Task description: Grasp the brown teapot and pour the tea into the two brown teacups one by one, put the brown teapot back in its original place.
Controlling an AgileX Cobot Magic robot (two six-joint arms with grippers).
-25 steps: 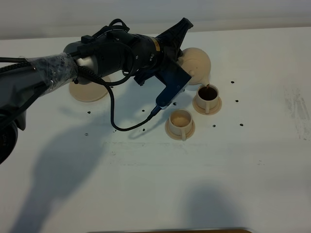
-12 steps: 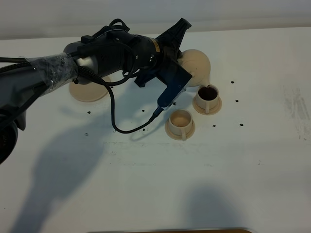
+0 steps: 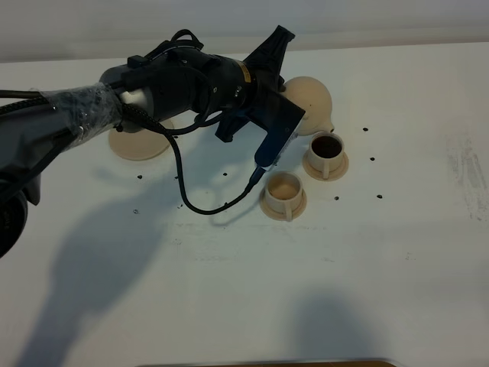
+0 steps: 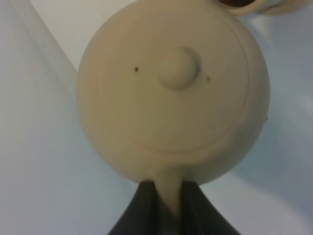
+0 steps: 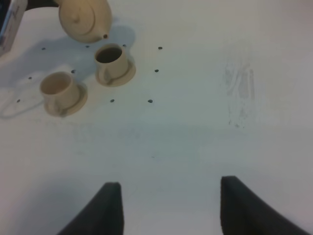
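My left gripper point(image 4: 168, 190) is shut on the loop handle of the brown teapot point(image 3: 312, 101), holding it above the table just behind the far teacup point(image 3: 327, 154), which holds dark tea. The spout points down toward that cup and no stream shows. The near teacup point(image 3: 283, 193) stands empty beside it. In the left wrist view the teapot point(image 4: 171, 93) and its lid fill the picture. The original place, a flat saucer point(image 3: 137, 145), lies at the left, partly under the arm. My right gripper point(image 5: 171, 208) hangs open over bare table, well away from the teapot point(image 5: 85, 19) and both teacups point(image 5: 111, 59) point(image 5: 57, 88).
Small dark marks point(image 3: 372, 159) dot the white table around the cups. A black cable point(image 3: 191, 200) loops from the left arm down near the table beside the near cup. A faint scuff point(image 5: 238, 93) marks the table to the right.
The stream of tea into the far teacup has stopped. The left wrist has rolled back a little, bringing the teapot more upright above that cup.
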